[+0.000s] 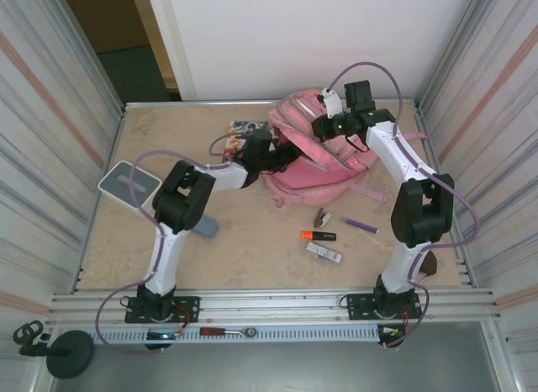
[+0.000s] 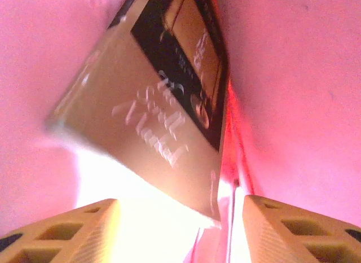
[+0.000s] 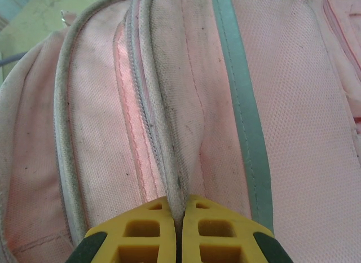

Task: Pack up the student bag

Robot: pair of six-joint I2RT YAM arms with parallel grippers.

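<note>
Leftmost, by the desk's left edge, a grey pad (image 1: pixel 128 183). Next, reaching into the pink student bag (image 1: pixel 336 161) at the desk's far edge, right of centre: left gripper (image 2: pixel 180 200), fingers spread wide, a tilted book (image 2: pixel 146 122) just ahead between them. Further right, on the bag's top, right gripper (image 3: pixel 179 212) pinched tight on a piped fold. Nearer the front edge, an orange highlighter (image 1: pixel 318 235) and a purple pen (image 1: pixel 361 225).

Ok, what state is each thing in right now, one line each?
student bag: open, lying on the table.
book: tilted inside the bag, ungripped.
left tool: open, inside the bag.
right tool: shut on a bag seam.
highlighter: lying on the table.
pen: lying on the table.
</note>
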